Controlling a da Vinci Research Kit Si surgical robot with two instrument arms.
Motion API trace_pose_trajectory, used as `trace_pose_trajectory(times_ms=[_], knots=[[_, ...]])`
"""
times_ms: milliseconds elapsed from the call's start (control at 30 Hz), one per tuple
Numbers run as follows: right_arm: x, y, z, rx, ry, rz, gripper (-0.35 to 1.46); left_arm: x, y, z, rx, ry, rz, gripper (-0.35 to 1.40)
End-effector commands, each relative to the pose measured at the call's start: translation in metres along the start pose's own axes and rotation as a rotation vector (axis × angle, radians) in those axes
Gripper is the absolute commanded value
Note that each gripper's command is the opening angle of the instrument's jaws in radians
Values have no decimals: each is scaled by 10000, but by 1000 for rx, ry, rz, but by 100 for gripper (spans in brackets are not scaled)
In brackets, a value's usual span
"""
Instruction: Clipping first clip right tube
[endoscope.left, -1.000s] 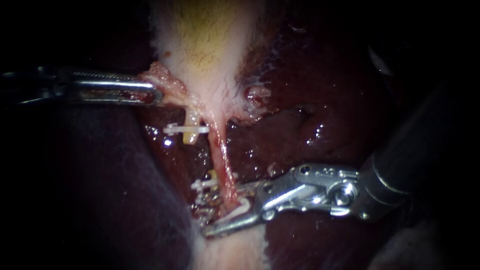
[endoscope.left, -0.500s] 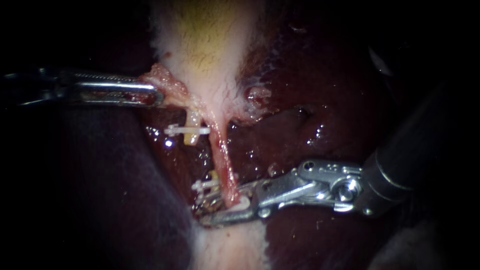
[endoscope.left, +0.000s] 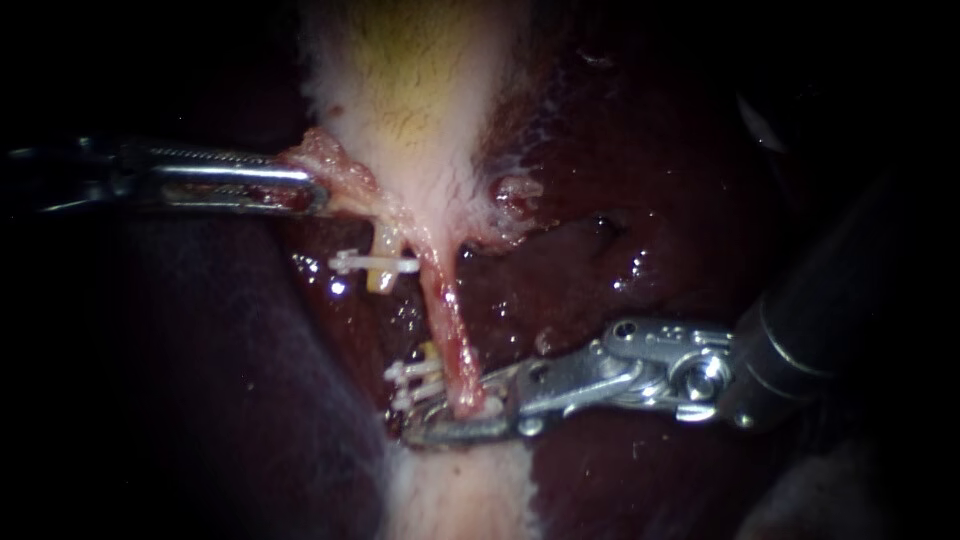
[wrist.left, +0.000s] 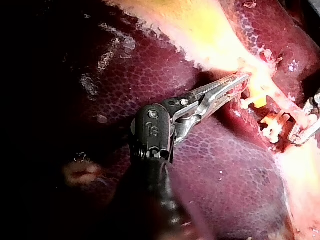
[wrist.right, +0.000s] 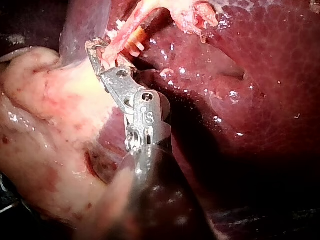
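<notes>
The pink right tube (endoscope.left: 445, 320) runs down from the pale gallbladder (endoscope.left: 420, 90). My right instrument (endoscope.left: 452, 418) comes in from the right. Its jaws are closed across the tube's lower end from both sides, with a bit of white clip (endoscope.left: 490, 406) showing between them. In the right wrist view the same jaws (wrist.right: 102, 54) pinch the tube (wrist.right: 131, 22). My left instrument (endoscope.left: 310, 188) is shut on reddish tissue at the gallbladder's neck and holds it to the left; the left wrist view shows this grip (wrist.left: 241, 82).
Dark red liver (endoscope.left: 640, 180) lies on all sides. A short yellowish tube stub carries a white clip (endoscope.left: 372, 263) left of the right tube. Two more white clips (endoscope.left: 412, 378) sit just left of my right instrument's jaws. Pale fatty tissue (endoscope.left: 460, 490) lies below.
My right instrument's jaws, open around the right tube a second ago, have closed onto it, pressing the clip. The left instrument has stayed in place.
</notes>
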Motion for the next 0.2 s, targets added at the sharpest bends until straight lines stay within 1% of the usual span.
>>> trace_pose_trajectory(times_ms=[33,200], knots=[[0,0,0,-2,0,0,-35,0,0,0,-1,0,0,-35],[-1,1,1,-2,0,0,-35,0,0,-1,-5,1,0,-35]])
